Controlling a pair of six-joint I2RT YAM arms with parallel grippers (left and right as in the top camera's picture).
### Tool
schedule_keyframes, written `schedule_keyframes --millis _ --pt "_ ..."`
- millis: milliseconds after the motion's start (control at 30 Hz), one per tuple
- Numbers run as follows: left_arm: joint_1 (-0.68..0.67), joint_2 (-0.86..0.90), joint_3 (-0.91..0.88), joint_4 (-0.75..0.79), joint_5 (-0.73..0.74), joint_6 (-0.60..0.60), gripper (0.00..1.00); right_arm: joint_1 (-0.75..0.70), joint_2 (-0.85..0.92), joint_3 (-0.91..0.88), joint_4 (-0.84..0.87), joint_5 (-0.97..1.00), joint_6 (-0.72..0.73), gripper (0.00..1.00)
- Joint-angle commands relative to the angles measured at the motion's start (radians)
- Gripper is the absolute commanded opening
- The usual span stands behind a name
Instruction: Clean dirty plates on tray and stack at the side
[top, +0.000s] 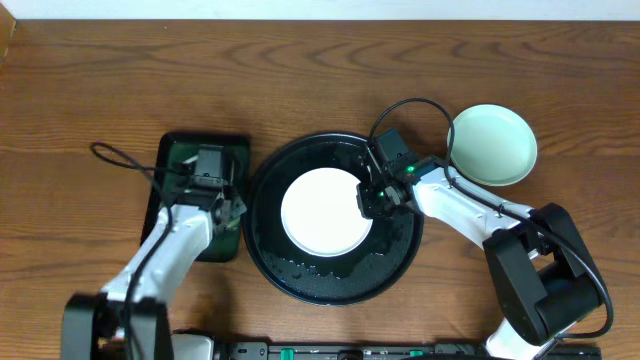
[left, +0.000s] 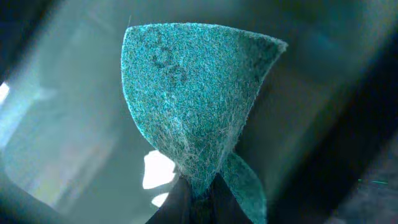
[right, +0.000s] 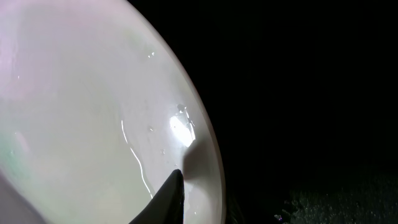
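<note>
On the left gripper (left: 198, 194): clenched on a teal scouring pad (left: 193, 99), right above the small dark green tray (top: 180, 150). Over at the right gripper (top: 372, 196): one finger (right: 171, 196) down on the wet white plate (top: 320, 212) by its rim, clamped or not impossible to tell. Beneath that plate, the black tray (top: 395, 258). Beyond the right gripper, on the worktop (top: 100, 80), a mint-green plate (top: 492, 146).

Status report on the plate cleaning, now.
Left gripper shut on teal scrub pad, over green tray. Right gripper at right rim of white plate, grip unconfirmed. Plate wet, in black tray; mint plate outside it. Nothing in the way.
</note>
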Motion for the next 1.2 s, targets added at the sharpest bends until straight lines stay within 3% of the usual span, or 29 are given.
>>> schedule_keyframes --millis 0,100,167,233,267,367,467,800,1167 --pt "0.005 0.061 -0.004 0.002 0.01 -0.005 0.1 0.01 0.045 -0.01 0.005 -0.034 0.01 0.2" --pt "0.005 0.084 -0.004 -0.003 0.01 -0.004 0.14 0.01 0.045 -0.01 0.006 -0.034 0.01 0.2" --pt "0.005 0.079 -0.004 -0.005 0.01 0.005 0.17 0.022 0.045 -0.01 0.015 -0.034 0.009 0.12" --pt "0.006 0.066 0.0 -0.006 0.0 0.031 0.3 0.037 0.045 -0.01 0.032 -0.031 0.01 0.02" --pt "0.006 0.052 0.006 -0.01 -0.012 0.051 0.36 0.039 0.045 -0.01 0.04 -0.032 0.009 0.01" --pt "0.006 -0.014 0.038 -0.06 -0.06 0.071 0.66 0.038 0.042 -0.008 0.048 -0.031 -0.005 0.01" --pt "0.006 -0.101 0.058 -0.095 -0.073 0.071 0.77 0.038 0.042 -0.002 0.042 -0.03 -0.031 0.01" --pt "0.006 -0.393 0.058 -0.114 -0.073 0.071 0.78 0.086 0.022 0.173 -0.197 0.278 -0.081 0.01" --pt "0.006 -0.428 0.057 -0.141 -0.073 0.071 0.79 0.219 0.019 0.433 -0.444 0.669 -0.134 0.01"
